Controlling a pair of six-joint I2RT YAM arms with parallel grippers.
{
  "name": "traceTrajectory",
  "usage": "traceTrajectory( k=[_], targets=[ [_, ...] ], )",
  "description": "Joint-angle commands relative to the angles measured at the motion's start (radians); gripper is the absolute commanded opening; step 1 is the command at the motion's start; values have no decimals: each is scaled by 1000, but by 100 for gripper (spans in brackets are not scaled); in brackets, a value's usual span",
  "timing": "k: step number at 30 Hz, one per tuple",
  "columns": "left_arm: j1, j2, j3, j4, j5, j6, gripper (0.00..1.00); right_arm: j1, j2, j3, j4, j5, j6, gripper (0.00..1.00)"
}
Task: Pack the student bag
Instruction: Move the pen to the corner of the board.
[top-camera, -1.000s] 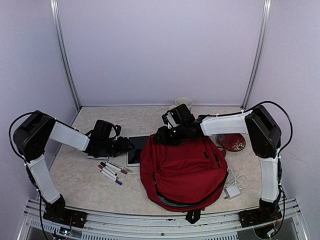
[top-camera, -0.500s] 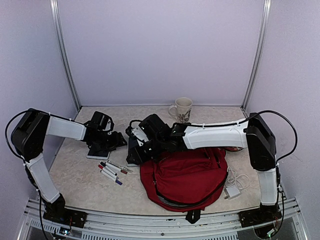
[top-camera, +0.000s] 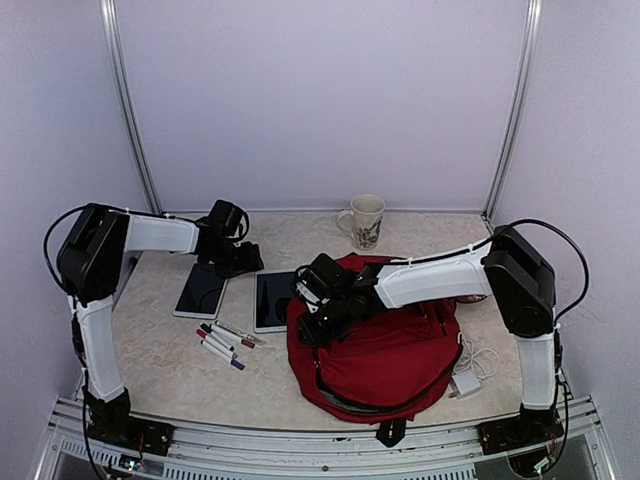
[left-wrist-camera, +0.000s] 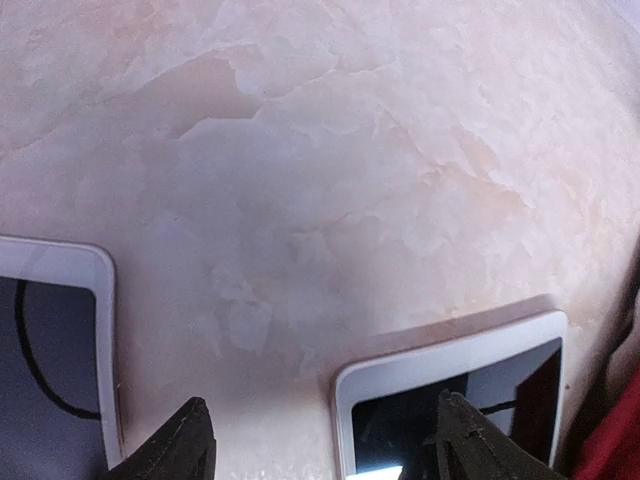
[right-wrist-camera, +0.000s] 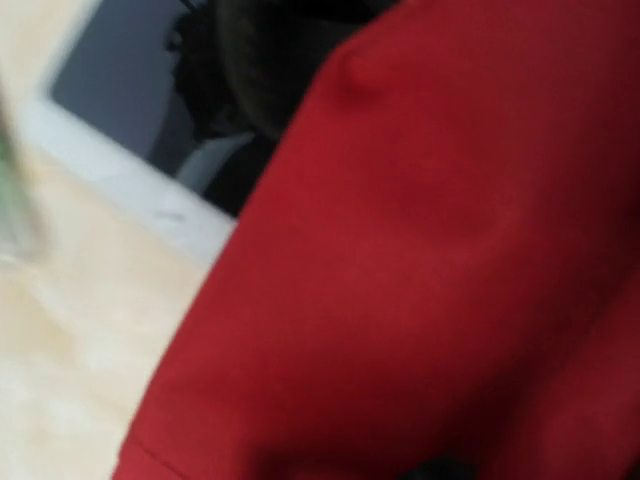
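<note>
Lying on a beige marbled tabletop (top-camera: 160, 350), the dark red fabric backpack (top-camera: 385, 350) is overhung by the right gripper (top-camera: 308, 318), opening unclear; the left gripper (left-wrist-camera: 322, 420) is spread wide.

We get soft, even light, faint shadows; the right wrist view smears the student bag (right-wrist-camera: 430, 250) into red blur, the left looks crisp.

Left arm (top-camera: 160, 233): smooth white shell links, with bulky black joint housings between them
Right arm (top-camera: 430, 280): same white shells and rounded black joints
Cable: thin black cable (top-camera: 580, 268) looping outside the elbow — one on each arm
Left gripper (left-wrist-camera: 327, 440): dark, matte, wedge-shaped fingertips (left-wrist-camera: 188, 448)
Bases (top-camera: 110, 415): black
</note>
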Motion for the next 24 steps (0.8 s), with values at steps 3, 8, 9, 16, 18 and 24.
traceTrajectory(
  k=[3,8,9,16,18,24],
  targets=[
    [-51,141,128,-119,-144,60,74,-120,-60,-99,-142,183,-11,41],
    [-49,218,254,-179,-180,82,75,-151,-91,-90,-139,188,-96,42],
    [-50,230,272,-184,-187,88,75,-148,-97,-84,-127,164,-116,42],
    [-98,294,316,-261,-256,139,61,-52,-104,21,-57,30,-226,44],
    [-111,274,257,-242,-247,140,57,-34,-94,38,-34,-11,-212,44],
    [-137,224,75,-172,-130,139,46,-30,-77,12,0,-59,-132,44]
  ],
)
